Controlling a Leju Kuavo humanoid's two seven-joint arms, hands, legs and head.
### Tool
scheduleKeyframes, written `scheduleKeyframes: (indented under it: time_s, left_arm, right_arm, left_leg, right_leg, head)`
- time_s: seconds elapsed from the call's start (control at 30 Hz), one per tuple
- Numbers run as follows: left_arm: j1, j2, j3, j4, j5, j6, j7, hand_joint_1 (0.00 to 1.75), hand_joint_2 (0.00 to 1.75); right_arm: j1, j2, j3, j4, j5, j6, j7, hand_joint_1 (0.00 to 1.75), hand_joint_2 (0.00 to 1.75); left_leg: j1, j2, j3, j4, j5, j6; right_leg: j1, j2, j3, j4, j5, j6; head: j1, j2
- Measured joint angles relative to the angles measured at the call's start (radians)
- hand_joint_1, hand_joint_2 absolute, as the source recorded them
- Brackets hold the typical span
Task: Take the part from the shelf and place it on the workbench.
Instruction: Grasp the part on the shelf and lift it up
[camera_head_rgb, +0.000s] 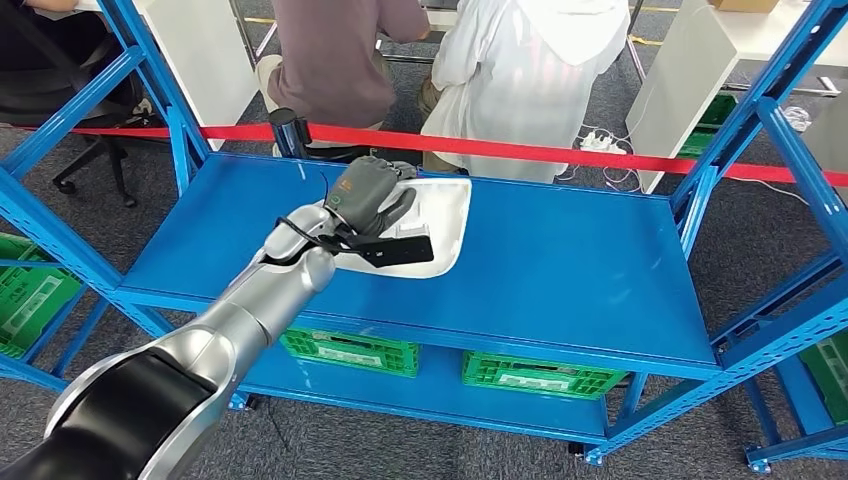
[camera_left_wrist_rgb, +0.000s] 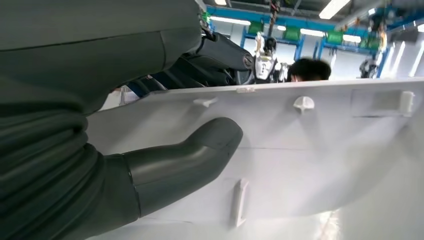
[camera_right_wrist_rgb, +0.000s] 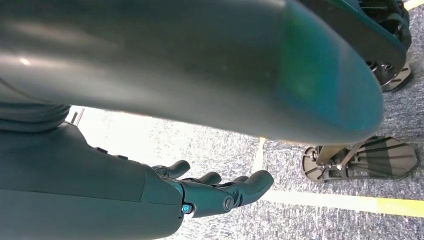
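Observation:
The white moulded plastic part (camera_head_rgb: 440, 215) lies on the blue shelf board (camera_head_rgb: 570, 260), left of its middle. My left hand (camera_head_rgb: 372, 195) is on the part's left end. In the left wrist view its thumb (camera_left_wrist_rgb: 200, 150) presses against the part's ribbed inner face (camera_left_wrist_rgb: 320, 150), and the dark fingers (camera_left_wrist_rgb: 220, 55) reach over the rim to the other side, so the hand grips the edge. My right hand (camera_right_wrist_rgb: 220, 192) hangs above grey carpet with its fingers loosely apart and nothing in them.
Two green crates (camera_head_rgb: 350, 352) (camera_head_rgb: 540, 375) sit on the lower shelf board, with another (camera_head_rgb: 30, 290) at the far left. Blue uprights (camera_head_rgb: 750, 120) flank the shelf. A red barrier tape (camera_head_rgb: 520, 150) runs behind it, and two people (camera_head_rgb: 520, 70) sit beyond.

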Motion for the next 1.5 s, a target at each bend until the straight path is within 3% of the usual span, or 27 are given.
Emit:
scheduleKeyframes:
  time_s: [0.3, 0.5, 0.73, 0.93, 1.0, 1.1, 1.13, 1.17, 1.2, 1.23, 1.3, 1.33, 1.43, 1.5]
  left_arm:
    - [-0.036, -0.011, 0.047, -0.146, 0.224, 0.006, -0.084, 1.75, 1.75]
    - [0.020, 0.042, 0.050, -0.490, 0.462, -0.060, -0.062, 1.75, 1.75]
    - [0.088, 0.086, 0.050, -0.740, 0.520, -0.094, -0.050, 1.75, 1.75]
    - [0.160, 0.106, 0.050, -0.896, 0.545, -0.120, -0.023, 1.75, 1.75]
    - [0.176, 0.109, 0.050, -0.939, 0.546, -0.127, -0.014, 1.75, 1.75]
    - [0.200, 0.113, 0.050, -0.979, 0.545, -0.131, -0.006, 1.75, 1.75]
    - [0.210, 0.115, 0.050, -0.989, 0.544, -0.133, -0.004, 1.75, 1.75]
    - [0.217, 0.116, 0.050, -0.998, 0.543, -0.135, -0.001, 1.75, 1.75]
    - [0.222, 0.117, 0.050, -1.007, 0.540, -0.136, 0.001, 1.75, 1.75]
    - [0.225, 0.118, 0.051, -1.015, 0.538, -0.138, 0.003, 1.75, 1.75]
    - [0.228, 0.119, 0.053, -1.031, 0.534, -0.140, 0.006, 1.75, 1.75]
    - [0.230, 0.120, 0.055, -1.037, 0.533, -0.142, 0.007, 1.75, 1.75]
    - [0.234, 0.122, 0.063, -1.050, 0.531, -0.144, 0.008, 1.75, 1.75]
    - [0.237, 0.126, 0.068, -1.056, 0.530, -0.144, 0.008, 1.75, 1.75]
  right_arm:
    - [0.000, 0.006, -0.024, 0.000, 0.000, -0.021, -0.004, 0.00, 0.00]
    - [0.003, 0.010, -0.043, 0.000, 0.000, -0.040, -0.006, 0.00, 0.00]
    - [0.004, 0.012, -0.051, 0.000, 0.002, -0.044, -0.005, 0.00, 0.00]
    - [0.004, 0.016, -0.052, 0.000, 0.007, -0.042, -0.008, 0.00, 0.00]
    - [0.003, 0.015, -0.052, 0.000, 0.010, -0.040, -0.010, 0.00, 0.00]
    - [0.002, 0.015, -0.052, 0.000, 0.012, -0.039, -0.011, 0.00, 0.00]
    - [0.002, 0.015, -0.053, 0.000, 0.013, -0.039, -0.009, 0.00, 0.00]
    - [0.002, 0.015, -0.053, 0.000, 0.014, -0.040, -0.008, 0.00, 0.00]
    - [0.002, 0.015, -0.053, 0.000, 0.015, -0.041, -0.006, 0.00, 0.00]
    - [0.002, 0.015, -0.054, 0.000, 0.016, -0.043, -0.004, 0.00, 0.00]
    - [-0.001, 0.014, -0.056, 0.000, 0.017, -0.045, -0.001, 0.00, 0.00]
    - [-0.002, 0.014, -0.057, 0.000, 0.017, -0.046, 0.000, 0.00, 0.00]
    - [-0.004, 0.015, -0.059, 0.000, 0.016, -0.046, 0.001, 0.00, 0.00]
    - [-0.004, 0.016, -0.061, 0.000, 0.016, -0.045, 0.001, 0.00, 0.00]
  left_leg:
    - [0.000, 0.000, -0.001, 0.000, 0.000, 0.000]
    - [0.000, 0.000, -0.001, 0.000, -0.001, -0.001]
    - [-0.001, 0.000, -0.001, 0.001, -0.002, 0.000]
    - [-0.007, 0.002, -0.001, 0.005, -0.004, 0.018]
    - [-0.003, 0.004, 0.000, -0.002, 0.004, 0.027]
    - [-0.004, 0.007, -0.005, -0.001, 0.006, 0.033]
    - [-0.005, 0.007, -0.008, 0.002, 0.006, 0.033]
    - [-0.006, 0.007, -0.013, 0.008, 0.006, 0.032]
    - [-0.006, 0.006, -0.019, 0.015, 0.005, 0.031]
    - [-0.006, 0.005, -0.026, 0.024, 0.003, 0.029]
    - [-0.006, 0.002, -0.040, 0.042, 0.000, 0.019]
    - [-0.007, 0.000, -0.045, 0.049, 0.000, 0.012]
    - [-0.008, -0.002, -0.055, 0.053, 0.008, -0.011]
    - [-0.006, 0.003, -0.071, 0.079, -0.020, -0.022]
  right_leg:
    - [0.000, 0.000, 0.000, 0.000, 0.000, 0.000]
    - [0.000, 0.001, -0.001, 0.000, -0.001, 0.000]
    - [0.000, 0.000, 0.000, -0.001, -0.001, 0.001]
    - [-0.007, 0.000, 0.002, -0.001, -0.003, 0.016]
    - [-0.007, -0.001, -0.019, 0.049, -0.038, 0.016]
    - [-0.002, -0.001, -0.114, 0.252, -0.136, 0.014]
    - [0.000, 0.000, -0.140, 0.302, -0.147, 0.013]
    - [0.001, 0.000, -0.149, 0.315, -0.138, 0.012]
    - [0.001, -0.001, -0.140, 0.290, -0.112, 0.010]
    - [0.001, -0.001, -0.112, 0.230, -0.076, 0.008]
    - [0.003, 0.001, -0.060, 0.118, -0.031, 0.000]
    - [0.006, 0.002, -0.048, 0.089, -0.024, -0.006]
    - [0.009, 0.004, -0.059, 0.085, -0.018, -0.028]
    - [0.006, 0.000, -0.071, 0.082, -0.005, -0.046]
  head:
    - [0.000, 0.000]
    - [0.000, 0.000]
    - [0.000, 0.000]
    - [0.000, 0.000]
    - [0.003, 0.000]
    - [0.009, 0.000]
    - [0.009, 0.000]
    - [0.009, 0.000]
    - [0.009, 0.000]
    - [0.009, 0.000]
    - [0.009, 0.000]
    - [0.009, 0.000]
    - [0.007, 0.000]
    - [0.004, 0.000]
